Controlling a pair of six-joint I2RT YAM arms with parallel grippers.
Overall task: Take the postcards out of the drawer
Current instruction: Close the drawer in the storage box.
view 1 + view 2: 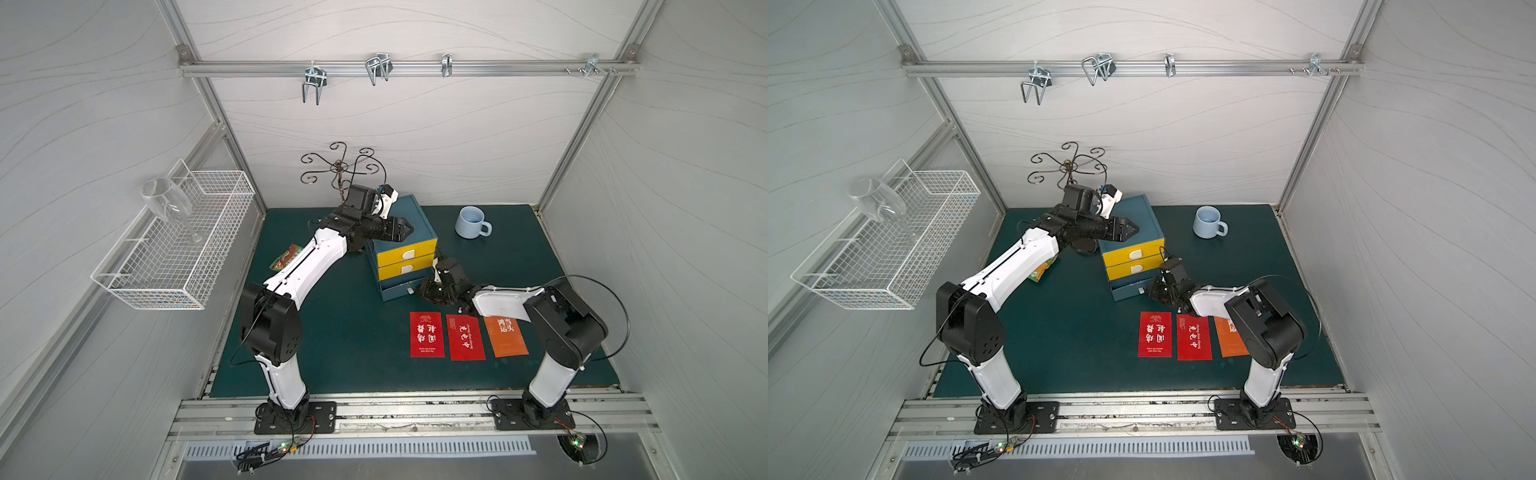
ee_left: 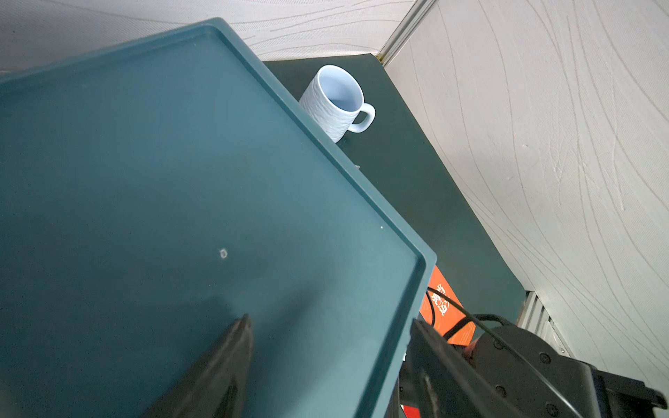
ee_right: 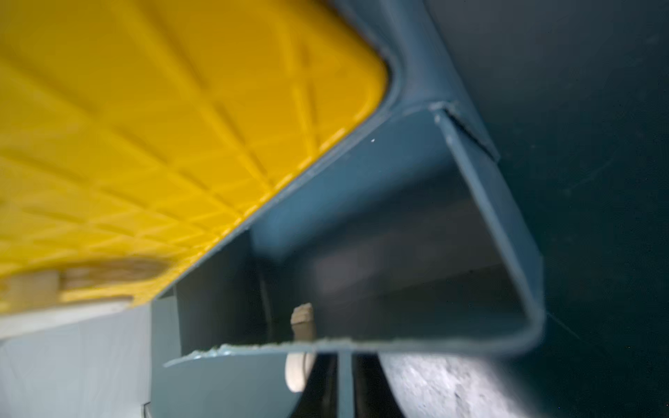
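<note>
Three postcards lie flat in a row on the green mat in both top views: a red one (image 1: 427,334) (image 1: 1155,334), a second red one (image 1: 465,336) and an orange one (image 1: 505,336) (image 2: 440,307) partly under my right arm. The teal bottom drawer (image 1: 399,289) (image 3: 398,224) stands slightly pulled out, and its visible inside shows no cards. My right gripper (image 1: 417,291) (image 3: 344,383) is at the drawer front, its fingers beside the white handle tab (image 3: 300,362). My left gripper (image 1: 409,228) (image 2: 331,320) hovers open over the cabinet top (image 2: 181,163).
The cabinet (image 1: 405,220) has two shut yellow drawers (image 1: 405,255). A pale blue mug (image 1: 471,222) stands at the back right. A snack packet (image 1: 286,257) lies under my left arm. A wire stand (image 1: 340,170) rises behind, and a wall basket (image 1: 174,249) holds a wine glass (image 1: 166,203).
</note>
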